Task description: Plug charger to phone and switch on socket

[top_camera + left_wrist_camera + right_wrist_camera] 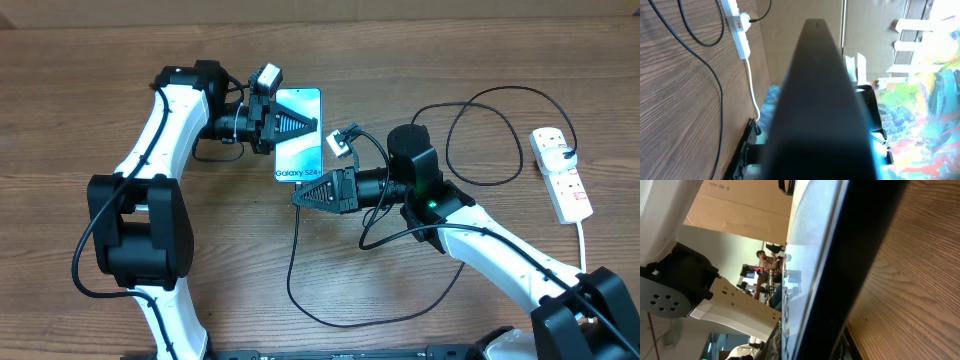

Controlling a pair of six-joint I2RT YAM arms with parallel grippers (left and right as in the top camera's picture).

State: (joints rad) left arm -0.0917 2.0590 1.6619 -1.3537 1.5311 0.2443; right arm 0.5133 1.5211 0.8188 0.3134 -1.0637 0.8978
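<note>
The left pincer, turned on its side, is pinching the phone, with one finger across the lit blue screen near its top end. The phone is held well above the wooden bench. The right pincer is pressed together at the phone's lower end; what it pinches I cannot tell. From there the charger curves down in a wide loop, then runs right toward the socket, which lies well apart from the phone.
</note>
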